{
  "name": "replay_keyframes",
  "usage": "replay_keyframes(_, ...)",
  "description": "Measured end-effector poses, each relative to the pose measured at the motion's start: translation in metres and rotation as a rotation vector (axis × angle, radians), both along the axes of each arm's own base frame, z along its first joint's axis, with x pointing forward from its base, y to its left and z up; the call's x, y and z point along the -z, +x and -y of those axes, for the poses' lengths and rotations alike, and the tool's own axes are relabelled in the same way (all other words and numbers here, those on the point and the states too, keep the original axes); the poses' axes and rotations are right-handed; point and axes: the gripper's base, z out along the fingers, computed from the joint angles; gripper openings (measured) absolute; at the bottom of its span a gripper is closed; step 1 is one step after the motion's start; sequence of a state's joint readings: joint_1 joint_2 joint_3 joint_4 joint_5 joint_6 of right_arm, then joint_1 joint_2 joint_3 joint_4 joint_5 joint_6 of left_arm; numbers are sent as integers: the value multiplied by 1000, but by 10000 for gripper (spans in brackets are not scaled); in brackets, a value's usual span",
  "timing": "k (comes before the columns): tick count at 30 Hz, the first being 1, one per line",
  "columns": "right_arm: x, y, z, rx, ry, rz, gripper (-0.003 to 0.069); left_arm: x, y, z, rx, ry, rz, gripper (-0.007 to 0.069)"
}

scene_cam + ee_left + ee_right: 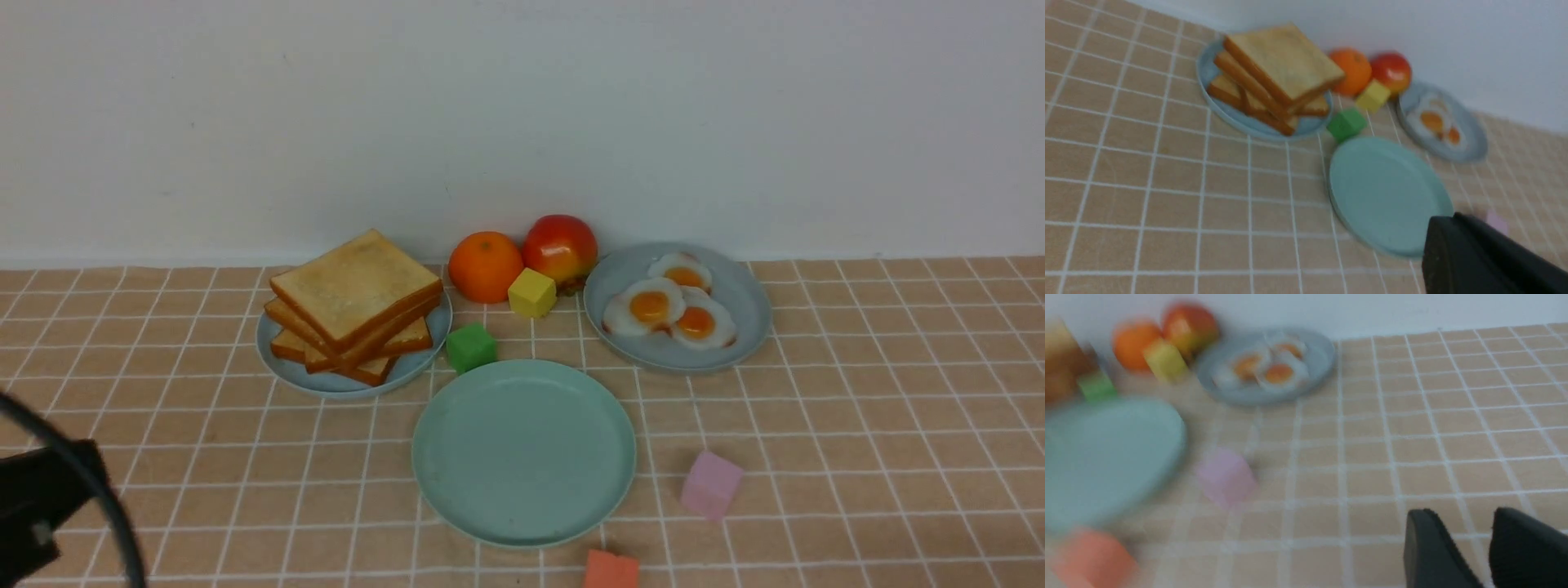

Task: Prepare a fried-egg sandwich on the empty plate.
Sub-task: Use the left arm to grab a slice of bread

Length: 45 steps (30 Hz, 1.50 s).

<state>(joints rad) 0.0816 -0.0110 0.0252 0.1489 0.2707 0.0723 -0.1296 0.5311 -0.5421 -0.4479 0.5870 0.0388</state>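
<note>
The empty plate [523,452], mint-green, lies at the middle front with nothing on it; it also shows in the left wrist view [1388,196] and, blurred, in the right wrist view [1106,457]. Several toast slices [355,286] are piled on a blue-grey plate [282,367] back left. Three fried eggs [669,306] lie on a second blue-grey plate [743,294] back right. No fried-egg sandwich shows in any view. My left gripper [1455,216] is shut on nothing, at the far front left, well away from the mint plate. My right gripper [1466,516] is open over bare cloth, right of the plates.
An orange [485,266], a red apple [560,247] and a yellow cube [531,291] sit between the two back plates. A green cube [471,346] touches the mint plate's far rim. A pink cube [711,484] and an orange-red cube [611,569] lie front right. A wall closes the back.
</note>
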Motion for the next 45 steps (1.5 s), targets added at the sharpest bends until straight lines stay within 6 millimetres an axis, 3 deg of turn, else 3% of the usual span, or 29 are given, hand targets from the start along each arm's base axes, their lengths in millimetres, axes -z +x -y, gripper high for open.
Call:
replay_keyframes(2, -7, 1, -1, 19, 195, 49, 242, -8, 10, 12, 133, 75, -49, -13)
replay_keyframes(6, -14, 2, -1, 42, 398, 105, 242, -7, 27, 29, 261, 169, -121, -13)
replay_keyframes(10, -32, -2, -6, 4, 499, 42, 225, -1, 72, 45, 306, 286, -222, -13)
replay_keyframes(11, -36, -3, -7, -7, 490, 28, 222, -1, 78, 46, 304, 295, -230, -13)
replay_keyframes(14, -92, -12, -17, -137, 268, -118, 141, 6, 134, 53, 280, 363, -308, -13)
replay_keyframes(15, -96, -13, -17, -147, 251, -116, 141, 3, 135, 53, 276, 364, -299, -13)
replay_keyframes(16, -125, -16, -22, -231, 106, -193, 95, 13, 164, 55, 267, 392, -342, -13)
replay_keyframes(18, -152, -17, -25, -320, -25, -269, 46, 20, 193, 57, 262, 439, -359, -13)
replay_keyframes(19, -151, -15, -26, -320, -26, -277, 41, 22, 199, 58, 263, 445, -362, -13)
replay_keyframes(20, -172, -16, -28, -385, -103, -307, 8, 29, 224, 61, 267, 502, -366, -13)
replay_keyframes(21, -178, -15, -28, -408, -119, -307, 1, 32, 234, 62, 271, 531, -365, -13)
replay_keyframes(22, -178, -14, -29, -408, -119, -311, 0, 33, 236, 63, 272, 532, -367, -13)
replay_keyframes(23, -190, -14, -30, -443, -138, -290, -3, 39, 256, 67, 277, 568, -371, -13)
replay_keyframes(26, -198, -14, -31, -469, -144, -249, -3, 43, 279, 70, 288, 624, -364, 1)
replay_keyframes(30, -198, -14, -31, -475, -146, -240, -2, 55, 303, 73, 335, 730, -362, 126)
replay_keyframes(37, -198, -13, -31, -475, -148, -241, 0, 75, 314, 75, 428, 826, -343, 401)
replay_keyframes(45, -198, -14, -32, -478, -141, -241, 3, 99, 327, 77, 449, 878, -303, 428)
